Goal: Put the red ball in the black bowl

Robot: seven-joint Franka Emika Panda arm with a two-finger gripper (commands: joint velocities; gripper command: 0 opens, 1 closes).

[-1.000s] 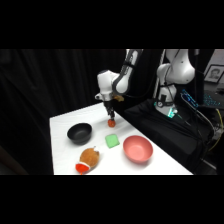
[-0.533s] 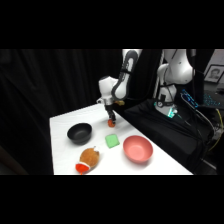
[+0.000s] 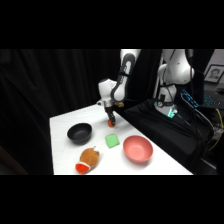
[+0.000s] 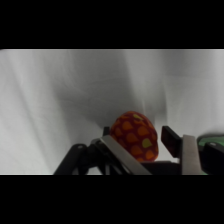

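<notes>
Gripper [image 4: 135, 142] lowered, red ball [image 4: 134, 136] not yet gripped (on table [image 3: 62, 130])

Red ball [image 4: 134, 136]: small, round, red with orange and yellowish spots, sitting between two dark fingers [image 4: 170, 138] low in the wrist view, over white cloth. In the side view just a red-orange speck [image 3: 110, 123] at the arm's lower end, on the table.

Black bowl [image 3: 79, 132]: small, round, matte black, upright on the table, nothing visible inside, at about 8 o'clock from the ball and apart from it.
</notes>
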